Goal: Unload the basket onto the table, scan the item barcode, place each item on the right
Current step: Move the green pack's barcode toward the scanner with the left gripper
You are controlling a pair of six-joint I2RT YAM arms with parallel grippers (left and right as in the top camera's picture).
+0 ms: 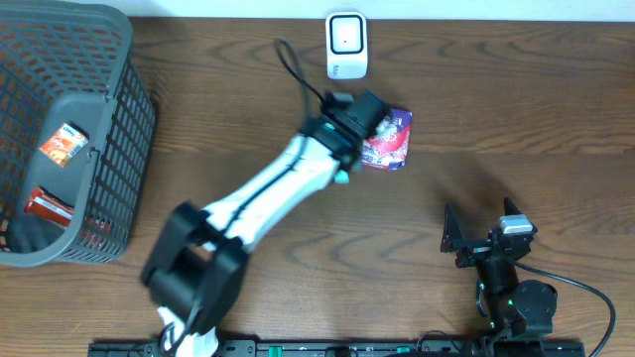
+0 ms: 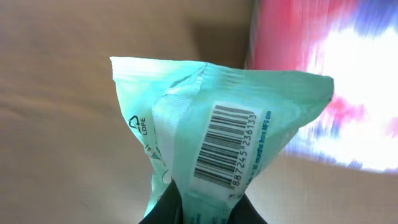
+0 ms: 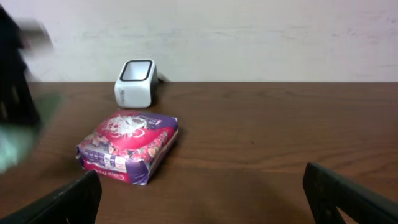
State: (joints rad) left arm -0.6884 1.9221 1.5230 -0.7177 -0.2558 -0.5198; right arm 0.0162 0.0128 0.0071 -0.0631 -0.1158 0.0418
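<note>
Left claw (image 2: 194,214) pinching mint packet (image 2: 180,99), barcode (image 2: 225,146) showing

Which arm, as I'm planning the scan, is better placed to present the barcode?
Left: left gripper is shut on the green packet, barcode showing, near the scanner; right gripper is open, empty.

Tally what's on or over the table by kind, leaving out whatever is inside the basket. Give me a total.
Scanner: 1
Basket: 1
Packets: 2 (mint green packet held in the left gripper, pink packet lying on the table)
Total: 4
</note>
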